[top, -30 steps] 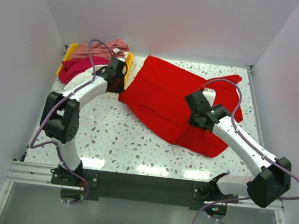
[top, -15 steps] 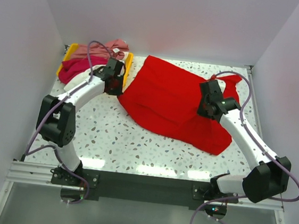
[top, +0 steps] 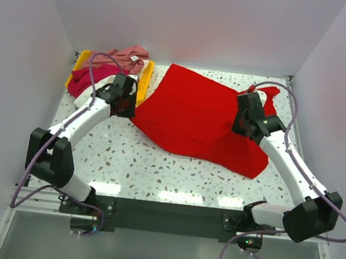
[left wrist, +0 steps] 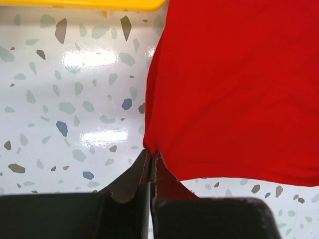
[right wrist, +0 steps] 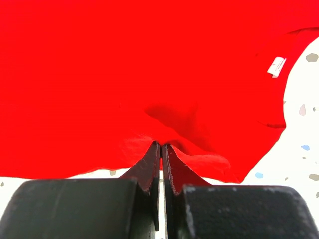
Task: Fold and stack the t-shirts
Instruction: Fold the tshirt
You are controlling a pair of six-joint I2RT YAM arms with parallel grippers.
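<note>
White speckled table (top: 157, 165), plain white walls on three sides. Nearest in the overhead view, both arm bases at the table's near edge, cables looping off them.

Left gripper (left wrist: 151, 154): jaws pressed together on the very edge of the red shirt (top: 193, 116), a small pinch of cloth between the tips. To the left of those jaws, bare table; to their right and beyond, flat red cloth, cut off by the right edge of the wrist view. Far ahead of the jaws, a thin strip of the yellow tray (left wrist: 84, 4), cropped by the top edge.

Right gripper (right wrist: 161, 145): jaws closed on a raised fold of the same shirt, cloth puckered up just ahead of the tips. Beyond and to the right of the jaws, a small white label (right wrist: 275, 66) on a curved hem; too small to read. Most of that view filled with red, so hard to tell front from back there.

Shirt spread between the two grippers, long axis slanting from far-left, just beside the tray, to near-right past the right jaws. Some of it hidden under the right arm. A narrow end sticking out far-right behind the right gripper.

Farthest left, behind the left jaws: pink shirt (top: 128, 55) and crimson shirt (top: 85, 82) heaped in the tray, crumpled, partly covered by the left arm's cable.
</note>
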